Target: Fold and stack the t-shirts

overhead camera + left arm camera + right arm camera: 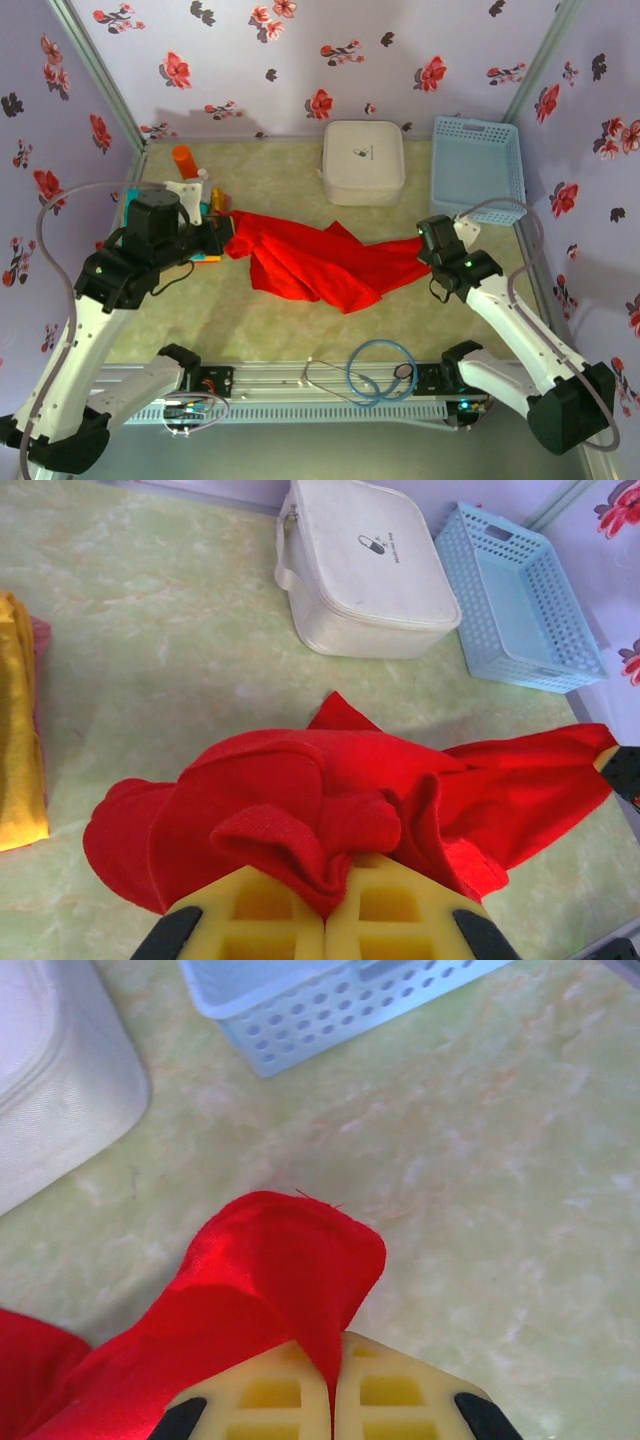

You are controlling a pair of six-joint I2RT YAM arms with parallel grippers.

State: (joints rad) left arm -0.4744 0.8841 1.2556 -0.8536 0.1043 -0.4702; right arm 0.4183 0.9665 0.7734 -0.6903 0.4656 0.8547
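A large red t-shirt (310,262) hangs stretched between both grippers across the middle of the green table (280,170), its lower part sagging onto the surface. My left gripper (228,238) is shut on the shirt's left end; bunched red cloth (330,820) is pinched between the yellow pads (260,910). Over at the right end, a red corner (290,1260) is clamped between the pads (400,1390) of my right gripper (422,246), which is shut. A folded yellow t-shirt (20,740) lies at the far left, beside my left arm.
A white rounded case (363,162) and a light blue lattice basket (478,168) stand at the back right, just beyond the shirt. An orange item (185,160) sits at the back left. A blue cable loop (380,370) lies on the near rail. Floral walls close three sides.
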